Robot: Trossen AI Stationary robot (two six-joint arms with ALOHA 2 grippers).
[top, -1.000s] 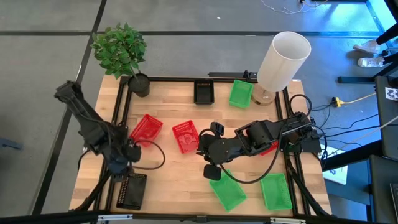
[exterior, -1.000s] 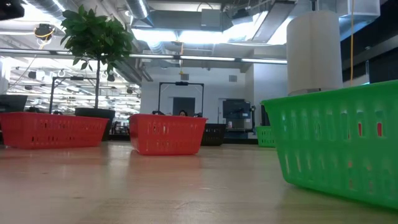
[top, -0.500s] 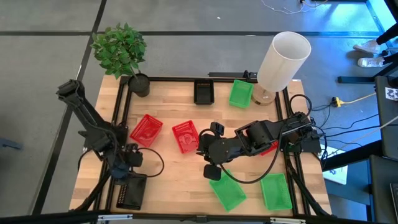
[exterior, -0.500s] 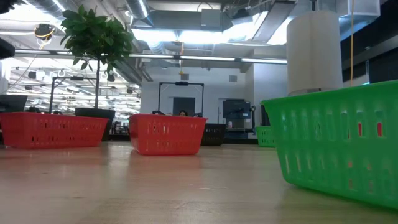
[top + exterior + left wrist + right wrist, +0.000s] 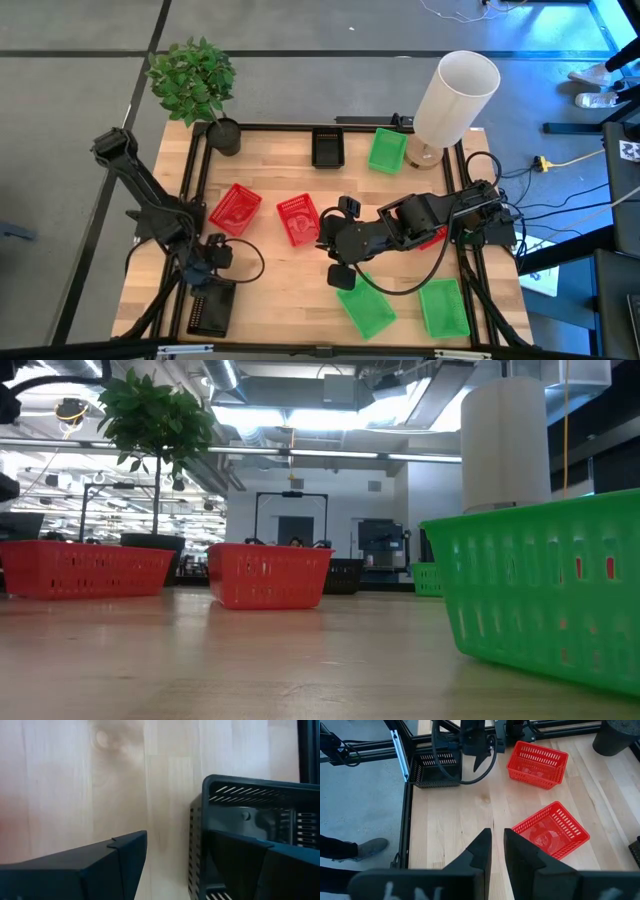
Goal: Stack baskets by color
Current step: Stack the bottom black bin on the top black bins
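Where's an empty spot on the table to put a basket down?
Bare wood lies between the black basket at the back and the two red baskets, and in front of those by the left gripper. It's crowded near the right gripper and green baskets.

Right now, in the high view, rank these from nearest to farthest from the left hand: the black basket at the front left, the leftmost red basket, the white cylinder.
From the left hand:
1. Black basket at the front left corner, right beside the hand.
2. Leftmost red basket, toward mid-table.
3. White cylinder, back right corner, clearly farthest.
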